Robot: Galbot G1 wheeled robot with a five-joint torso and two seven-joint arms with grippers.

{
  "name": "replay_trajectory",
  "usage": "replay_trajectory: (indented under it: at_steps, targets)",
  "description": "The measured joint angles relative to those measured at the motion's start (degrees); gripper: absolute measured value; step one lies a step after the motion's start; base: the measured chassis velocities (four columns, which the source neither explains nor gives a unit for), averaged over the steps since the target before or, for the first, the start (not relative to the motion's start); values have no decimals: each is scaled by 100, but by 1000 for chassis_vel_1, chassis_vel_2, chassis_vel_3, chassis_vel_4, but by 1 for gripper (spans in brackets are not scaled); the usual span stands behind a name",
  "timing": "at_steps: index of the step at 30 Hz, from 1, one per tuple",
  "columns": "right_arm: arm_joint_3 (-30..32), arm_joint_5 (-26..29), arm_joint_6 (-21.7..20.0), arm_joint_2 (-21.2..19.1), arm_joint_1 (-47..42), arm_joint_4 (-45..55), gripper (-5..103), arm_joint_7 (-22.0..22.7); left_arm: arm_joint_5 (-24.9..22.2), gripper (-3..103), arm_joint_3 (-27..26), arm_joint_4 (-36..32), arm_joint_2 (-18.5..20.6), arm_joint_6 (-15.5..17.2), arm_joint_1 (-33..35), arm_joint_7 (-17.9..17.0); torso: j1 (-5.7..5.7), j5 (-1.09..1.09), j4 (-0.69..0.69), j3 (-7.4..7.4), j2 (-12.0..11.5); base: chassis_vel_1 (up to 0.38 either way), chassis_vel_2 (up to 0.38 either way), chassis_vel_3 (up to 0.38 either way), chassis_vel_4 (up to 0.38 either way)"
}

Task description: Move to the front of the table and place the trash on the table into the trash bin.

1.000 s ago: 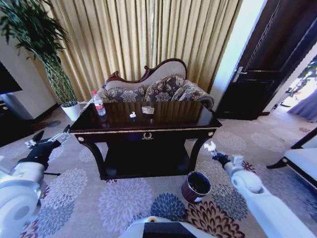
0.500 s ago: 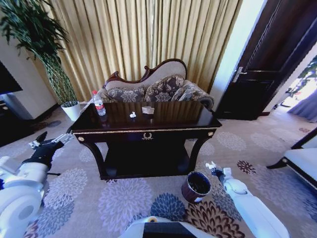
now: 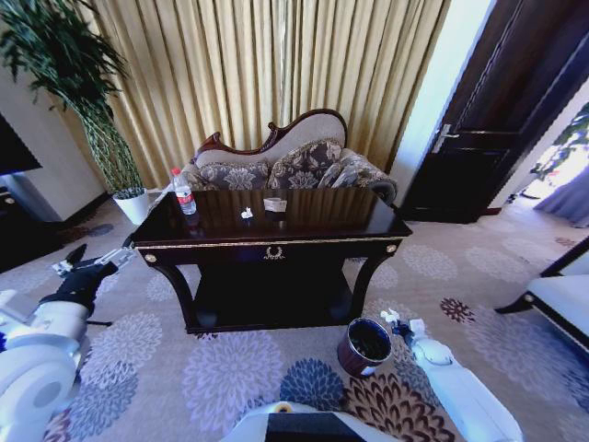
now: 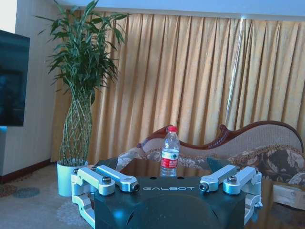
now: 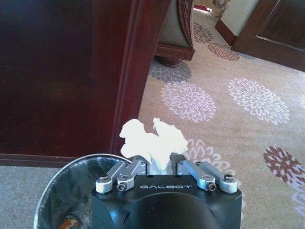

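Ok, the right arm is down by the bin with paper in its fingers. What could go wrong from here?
The right gripper holds the crumpled paper near the trash bin's rim, not clearly over its opening; released now, it might land on the carpet. The table leg stands close, so a swing could clip it.

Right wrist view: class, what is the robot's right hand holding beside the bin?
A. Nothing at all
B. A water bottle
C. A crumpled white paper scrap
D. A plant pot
C. The right hand holds a crumpled white paper scrap, just above the rim of the bin; the water bottle stands on the table.
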Motion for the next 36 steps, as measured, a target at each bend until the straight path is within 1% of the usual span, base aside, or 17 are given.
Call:
replay_trajectory:
  at_steps: [2, 3, 7, 8, 10, 11, 12, 13, 16, 17, 18, 19, 21, 32, 35, 36]
  targets:
    - [21, 32, -1, -41, -30, 6, 35, -3, 3, 100, 31, 0, -26, 0, -7, 1, 0, 1, 0, 0, 0, 0, 0, 0, 0]
    - [21, 32, -1, -41, -30, 6, 35, -3, 3, 100, 31, 0, -26, 0, -7, 1, 0, 1, 0, 0, 0, 0, 0, 0, 0]
    - [44, 88, -1, -84, -82, 45, 57, -23, 9, 100, 45, 0, -22, -3, -46, 2, 0, 0, 0, 0, 0, 0, 0, 0, 0]
    - [44, 88, -1, -84, -82, 45, 57, -23, 9, 100, 45, 0, -22, -3, -46, 2, 0, 0, 0, 0, 0, 0, 0, 0, 0]
    - [55, 98, 3, -84, -92, 58, 68, -55, 9, 100, 44, 0, -12, -4, -55, 4, 0, 1, 1, 0, 0, 0, 0, 0, 0]
    - [66, 99, 5, -82, -95, 58, 68, -81, 9, 100, 42, 0, -11, -4, -55, 4, 0, 1, 1, 0, 0, 0, 0, 0, 0]
    - [92, 96, 9, -78, -99, 57, 73, -140, 9, 100, 29, 0, -8, -5, -54, 5, 0, 1, 0, 0, 0, 0, 0, 0, 0]
    - [92, 96, 9, -78, -99, 57, 73, -140, 9, 100, 29, 0, -8, -5, -54, 5, 0, 1, 0, 0, 0, 0, 0, 0, 0]
    - [128, 99, 16, -77, -110, 54, 89, -178, 8, 100, -4, 0, 9, -8, -45, 6, 0, 1, 1, 0, 1, 0, 0, 0, 0]
    - [128, 99, 16, -77, -110, 54, 89, -178, 8, 100, -4, 0, 9, -8, -45, 6, 0, 1, 1, 0, 1, 0, 0, 0, 0]
    - [138, 105, 16, -82, -121, 55, 94, -194, 7, 100, -7, 0, 13, -9, -45, 6, 0, 1, 1, 0, 0, 0, 0, 0, 0]
    - [146, 112, 17, -85, -130, 57, 94, -204, 6, 100, -7, 0, 14, -9, -45, 7, 0, 1, 1, 0, 0, 0, 0, 0, 0]
    - [178, 120, 17, -98, -164, 74, 99, -224, 5, 100, -1, 0, 13, -10, -49, 8, 0, 1, 0, 0, 0, 0, 0, 0, 0]
    - [260, 121, 16, -130, -286, 185, 100, -287, -1, 100, 21, 0, 0, -10, -63, 9, 0, 1, 0, 0, 0, 0, 0, 0, 0]
    - [370, 348, -34, -154, -343, 410, 100, -285, -2, 100, 15, 0, -15, -11, -49, 9, 0, 2, 0, 0, 0, 0, 0, 0, 0]
    - [370, 348, -34, -154, -343, 410, 100, -285, -2, 100, 15, 0, -15, -11, -49, 9, 0, 2, 0, 0, 0, 0, 0, 0, 0]
